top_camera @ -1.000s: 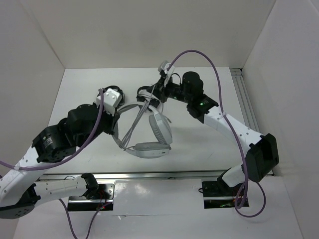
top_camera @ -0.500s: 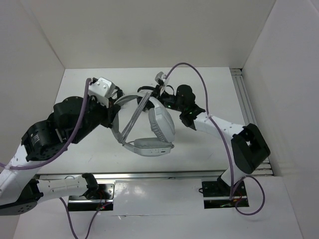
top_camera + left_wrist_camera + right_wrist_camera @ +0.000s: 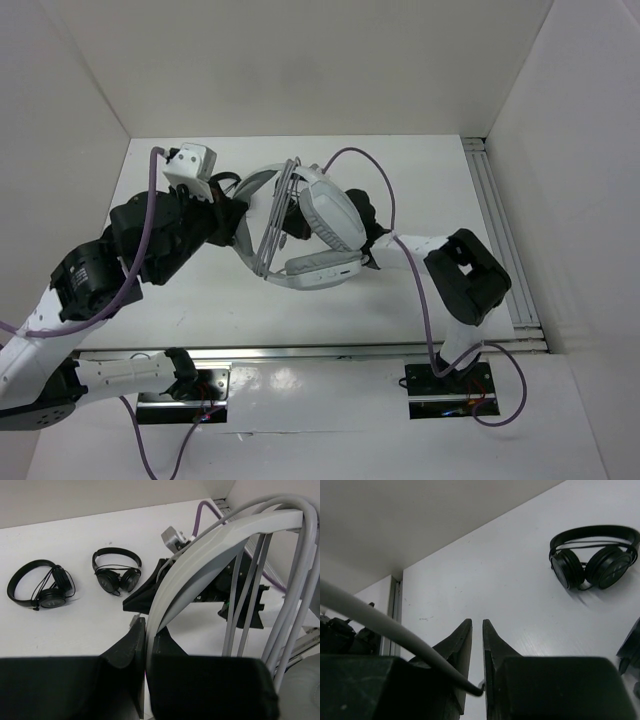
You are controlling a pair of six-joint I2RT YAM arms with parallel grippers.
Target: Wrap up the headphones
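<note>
1. Top view: A white table (image 3: 420,180) sits boxed in by plain white walls (image 3: 300,70), with a metal rail (image 3: 495,220) along its right edge. The headphones (image 3: 335,215) hang above mid-table. The crown of the band points left and the padded cups sit to the right, so the long axis runs roughly left to right. Strands of the thin grey cable (image 3: 270,230) cross the band's arc. The left gripper (image 3: 240,215) meets the band's left side. The right arm (image 3: 465,280) reaches in under the cups, its gripper showing through the band's opening.

2. Left wrist view: The left gripper's jaws are pressed tight on the wide grey band, which rises up and to the right from the fingers. Cable strands hang at the right. On the table behind lie a black on-ear set (image 3: 40,585) and a second black set (image 3: 117,570), near each other but apart.

3. Right wrist view: The jaws of the right gripper (image 3: 476,640) stand a narrow slit apart, with white table showing between the tips. The cable slants across the left finger down to the slit's base. Whether it is pinched there cannot be told. One black set (image 3: 594,555) lies at the upper right.
</note>
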